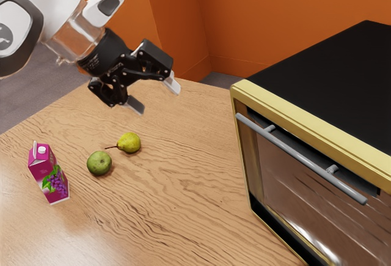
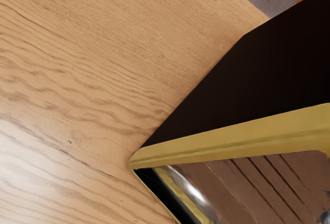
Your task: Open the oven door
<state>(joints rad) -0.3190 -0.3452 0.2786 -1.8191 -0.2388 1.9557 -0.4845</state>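
My gripper [image 1: 155, 99] hangs above the table in the exterior view, its two fingers spread wide with nothing between them. The oven [image 1: 342, 82], with a black top and yellow frame, stands toward the exterior view's right, a good distance from the gripper. A grey bar handle [image 1: 299, 156] runs along the upper part of its glass door [image 1: 287, 186], which is closed against the frame. In the wrist view the oven's black top [image 2: 247, 85], yellow edge [image 2: 232, 135] and part of the glass front [image 2: 258, 183] appear.
On the wooden table [image 1: 177, 217] are a purple juice carton [image 1: 49, 173], a green fruit [image 1: 99, 163] and a yellow-green pear [image 1: 129, 142], all on the exterior view's left, below the arm. An orange wall [image 1: 275, 21] rises behind the table.
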